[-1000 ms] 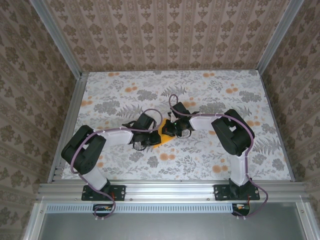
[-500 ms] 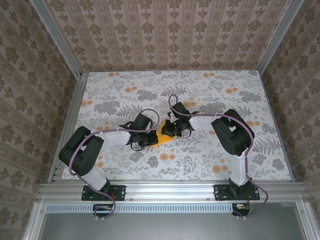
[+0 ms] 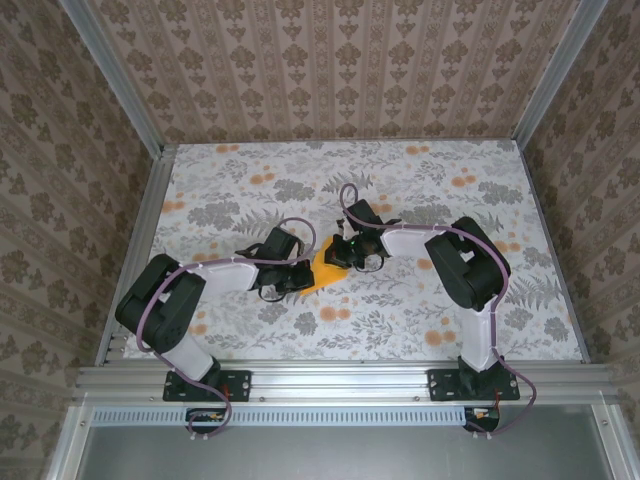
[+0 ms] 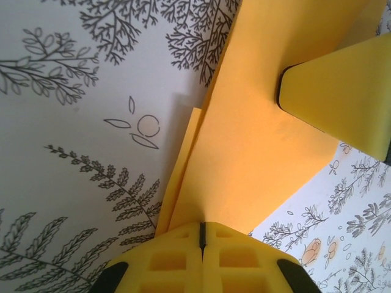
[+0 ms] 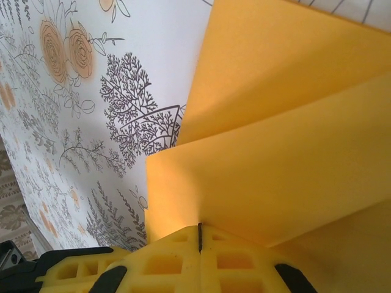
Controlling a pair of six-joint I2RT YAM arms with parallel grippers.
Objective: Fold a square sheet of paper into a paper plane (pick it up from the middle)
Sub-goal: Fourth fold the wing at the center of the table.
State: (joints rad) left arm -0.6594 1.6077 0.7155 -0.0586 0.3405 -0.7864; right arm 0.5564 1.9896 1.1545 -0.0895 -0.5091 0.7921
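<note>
— What's the surface like from where you sit?
— I see a white cloth (image 3: pixel 420 310) printed with grey ferns and orange blossoms. Brown damask-patterned walls (image 3: pixel 330 70) close it in on three sides, and aluminium rails (image 3: pixel 340 378) run along the edges.
— And the paper?
— The orange-yellow sheet (image 3: pixel 326 272) lies near the middle of the cloth, partly folded. My left gripper (image 4: pixel 201 229) is pinched tight on one edge, and my right gripper (image 5: pixel 199 229) is clamped on another.
</note>
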